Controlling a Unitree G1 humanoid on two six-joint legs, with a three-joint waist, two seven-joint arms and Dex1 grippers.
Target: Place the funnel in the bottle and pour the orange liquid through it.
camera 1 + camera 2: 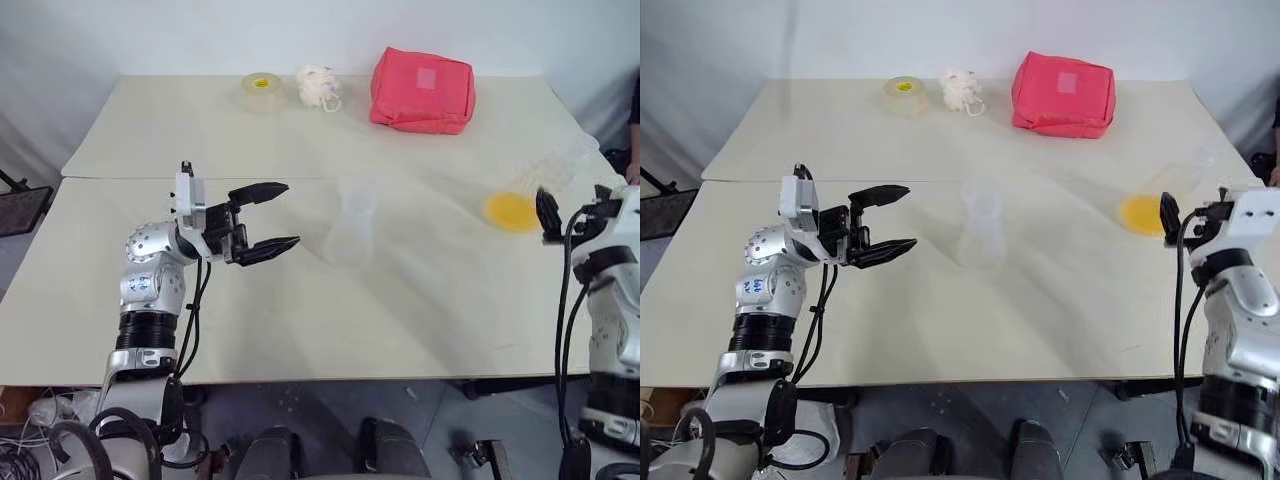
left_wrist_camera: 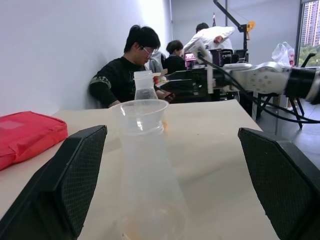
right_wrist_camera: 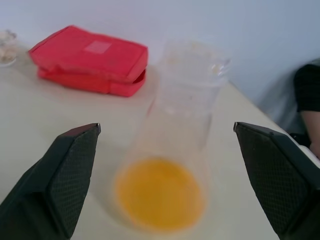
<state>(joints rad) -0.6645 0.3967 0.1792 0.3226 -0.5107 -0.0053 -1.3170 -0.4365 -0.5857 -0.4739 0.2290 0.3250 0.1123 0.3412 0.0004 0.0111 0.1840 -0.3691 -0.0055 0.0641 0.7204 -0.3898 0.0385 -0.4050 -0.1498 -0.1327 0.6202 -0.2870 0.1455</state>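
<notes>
The left gripper stands wide open short of a clear bottle on the pale counter, a red pouch off to one side, the other arm and seated people beyond.

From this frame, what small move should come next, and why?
Probably ease the right gripper forward and close on the container of orange liquid. Its jaws stand open on either side of it, not touching. The left gripper, also open, faces the bottle mid-table.
</notes>
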